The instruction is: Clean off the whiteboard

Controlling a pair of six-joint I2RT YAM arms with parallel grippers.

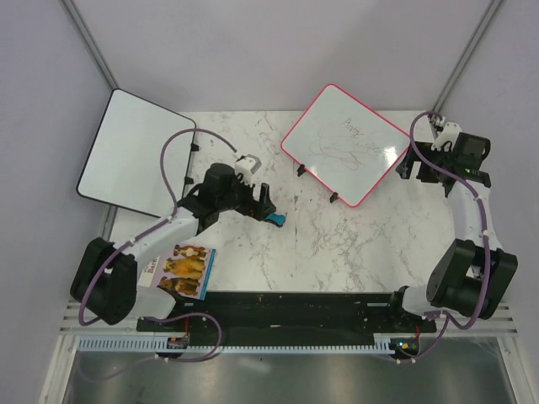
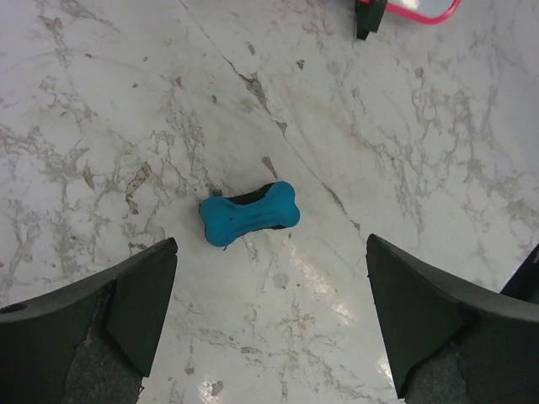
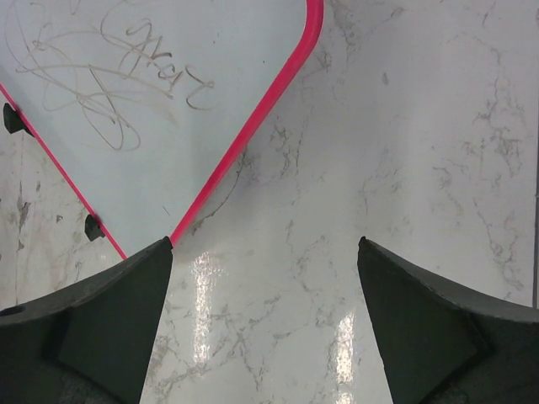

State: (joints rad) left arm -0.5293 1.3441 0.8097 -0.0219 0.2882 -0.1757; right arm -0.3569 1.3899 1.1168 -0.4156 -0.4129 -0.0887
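Spread wide, the left pincer [image 2: 269,278] hangs above a blue bone-shaped block [image 2: 250,213] on the glossy veined marble surface [image 2: 438,143]. The right pincer [image 3: 265,278] is likewise apart, with the scribbled pink-framed whiteboard [image 3: 143,143] ahead-left.

The whiteboard [image 1: 345,143] lies on the marble worktop [image 1: 337,244] towards its far right, turned cornerwise so that it reads as a diamond from above. It is a white rectangle with rounded corners inside a bright pink-red frame. Thin grey scribbles, loops and a scrawled word, cover the middle of its face, while the margins are clean. Two small black feet [image 1: 301,171] stick out from the edge that faces near and left.
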